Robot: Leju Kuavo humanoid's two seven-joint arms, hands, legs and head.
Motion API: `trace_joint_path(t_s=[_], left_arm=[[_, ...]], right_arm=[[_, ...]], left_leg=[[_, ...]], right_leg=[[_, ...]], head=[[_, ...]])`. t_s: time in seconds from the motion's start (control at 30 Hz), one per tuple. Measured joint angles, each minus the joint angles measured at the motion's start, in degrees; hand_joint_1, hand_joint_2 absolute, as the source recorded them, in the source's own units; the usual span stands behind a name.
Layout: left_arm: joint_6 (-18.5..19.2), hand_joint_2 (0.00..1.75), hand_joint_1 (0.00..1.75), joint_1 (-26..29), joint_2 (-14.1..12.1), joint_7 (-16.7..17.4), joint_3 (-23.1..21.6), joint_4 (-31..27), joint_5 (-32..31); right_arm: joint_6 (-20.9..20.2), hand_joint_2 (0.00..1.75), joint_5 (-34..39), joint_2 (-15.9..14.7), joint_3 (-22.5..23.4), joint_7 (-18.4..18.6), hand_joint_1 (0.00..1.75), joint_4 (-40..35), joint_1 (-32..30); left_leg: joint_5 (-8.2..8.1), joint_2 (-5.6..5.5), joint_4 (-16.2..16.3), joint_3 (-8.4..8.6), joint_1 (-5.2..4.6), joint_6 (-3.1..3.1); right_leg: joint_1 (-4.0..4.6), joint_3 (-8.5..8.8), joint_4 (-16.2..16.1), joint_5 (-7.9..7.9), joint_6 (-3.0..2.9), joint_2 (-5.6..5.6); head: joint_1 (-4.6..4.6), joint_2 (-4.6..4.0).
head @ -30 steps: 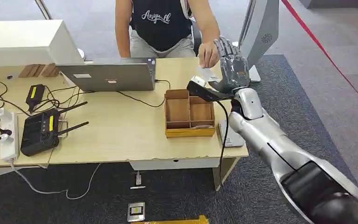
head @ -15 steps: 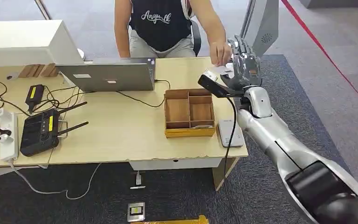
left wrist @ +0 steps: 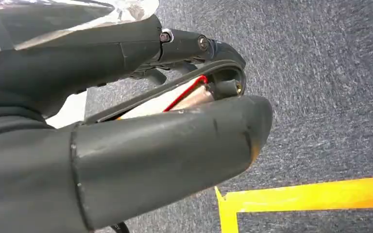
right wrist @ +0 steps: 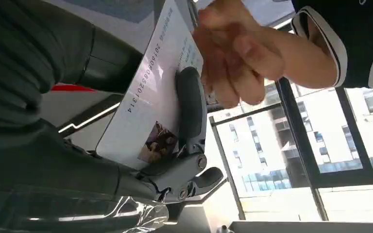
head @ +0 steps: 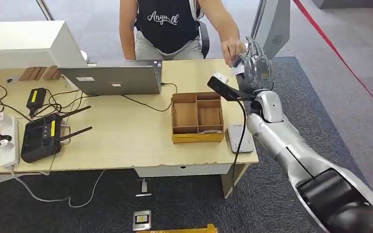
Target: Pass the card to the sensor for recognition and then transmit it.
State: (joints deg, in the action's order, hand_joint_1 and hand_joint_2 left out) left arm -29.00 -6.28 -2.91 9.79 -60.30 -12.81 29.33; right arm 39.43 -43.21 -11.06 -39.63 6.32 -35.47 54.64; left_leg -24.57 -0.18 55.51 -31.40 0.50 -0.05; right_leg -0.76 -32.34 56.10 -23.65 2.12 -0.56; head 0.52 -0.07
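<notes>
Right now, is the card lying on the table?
No, the right hand holds the card up in the air, with a person's hand at its far end.

From high up, we look forward and down at the tabletop (head: 126,136). Our right wrist camera sits very close behind the robot hand (right wrist: 77,121), looking up at the card (right wrist: 150,102). Both see that robot hand (head: 253,70). Our left wrist camera looks down at the floor (left wrist: 320,73).

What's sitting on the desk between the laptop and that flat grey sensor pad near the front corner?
A wooden box with open compartments, seen in the head view. It lies between the laptop and the sensor pad, close beside the pad. A black cable also runs from the laptop towards the box.
</notes>
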Motion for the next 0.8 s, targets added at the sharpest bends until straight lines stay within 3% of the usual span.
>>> trace_joint_path(t_s=[0.8], left_arm=[[-0.3, 0.0, 0.0, 0.0, 0.2, 0.5, 0.0, 0.0, 0.7]], right_arm=[[0.2, 1.75, 2.4, -1.6, 1.4, -0.7, 1.75, -0.6, -3.8]], left_leg=[[0.0, 0.01, 0.0, 0.01, 0.0, 0.01]], right_leg=[[0.0, 0.01, 0.0, 0.0, 0.0, 0.0]], head=[[0.0, 0.0]])
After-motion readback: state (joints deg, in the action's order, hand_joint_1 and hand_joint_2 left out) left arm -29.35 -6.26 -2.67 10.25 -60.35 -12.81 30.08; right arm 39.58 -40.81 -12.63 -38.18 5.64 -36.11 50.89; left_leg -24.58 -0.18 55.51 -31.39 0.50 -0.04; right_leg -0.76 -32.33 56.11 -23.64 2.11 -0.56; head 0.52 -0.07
